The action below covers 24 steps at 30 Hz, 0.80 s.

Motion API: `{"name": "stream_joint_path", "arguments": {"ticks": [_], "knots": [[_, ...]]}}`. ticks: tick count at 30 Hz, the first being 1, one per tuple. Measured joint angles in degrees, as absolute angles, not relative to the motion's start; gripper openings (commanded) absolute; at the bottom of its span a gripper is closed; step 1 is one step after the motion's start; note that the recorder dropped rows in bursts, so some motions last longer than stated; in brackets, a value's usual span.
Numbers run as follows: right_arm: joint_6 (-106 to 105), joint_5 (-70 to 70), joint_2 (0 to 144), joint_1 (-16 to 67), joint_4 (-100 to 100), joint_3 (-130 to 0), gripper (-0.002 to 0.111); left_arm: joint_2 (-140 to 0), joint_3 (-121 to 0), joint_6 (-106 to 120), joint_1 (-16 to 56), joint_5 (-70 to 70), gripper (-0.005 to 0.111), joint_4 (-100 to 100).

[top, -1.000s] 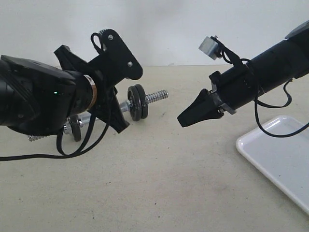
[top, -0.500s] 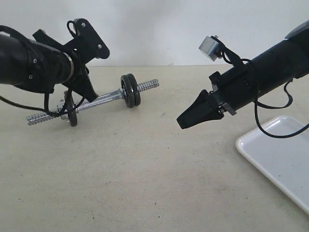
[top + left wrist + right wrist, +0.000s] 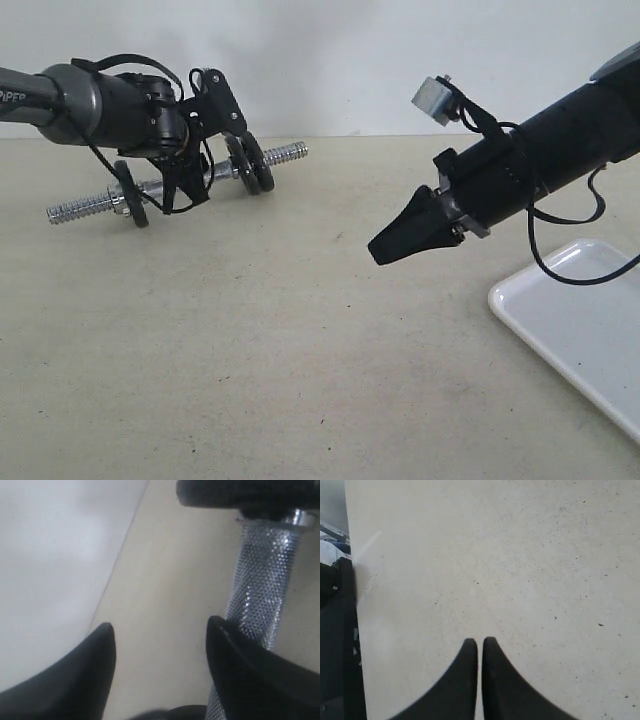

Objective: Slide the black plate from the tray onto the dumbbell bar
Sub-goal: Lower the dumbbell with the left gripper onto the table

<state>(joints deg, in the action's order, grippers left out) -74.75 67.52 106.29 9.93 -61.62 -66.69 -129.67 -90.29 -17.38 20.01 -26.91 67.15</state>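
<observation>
Bar (seemingly 3 plates) near rear edge; tray apart.

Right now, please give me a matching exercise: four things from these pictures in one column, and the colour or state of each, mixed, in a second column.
Column one:
1. left gripper
2. right gripper
3. tray
4. dumbbell bar

Column two:
a. white and glossy
b. open
c. silver, threaded at the ends
d. shut, holding nothing

Pairs: 1-b, 2-d, 3-a, 4-c.
</observation>
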Motion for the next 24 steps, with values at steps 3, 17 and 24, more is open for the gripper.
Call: {"name": "stream_joint_path", "arguments": {"ticks": [3, 17, 24], "knots": [[-74.9, 65.3, 106.3, 9.9, -61.6, -66.7, 0.000, -129.7, -90.9, -12.4, 19.8, -26.3, 0.052, 61.2], [-75.7, 64.9, 106.3, 9.9, -61.6, -66.7, 0.000, -129.5, -93.1, -2.9, 19.7, -28.6, 0.052, 47.4], [-75.7, 64.7, 106.3, 9.9, -61.6, -66.7, 0.000, -126.9, -93.5, 9.3, 19.7, -33.0, 0.052, 33.9]]}}
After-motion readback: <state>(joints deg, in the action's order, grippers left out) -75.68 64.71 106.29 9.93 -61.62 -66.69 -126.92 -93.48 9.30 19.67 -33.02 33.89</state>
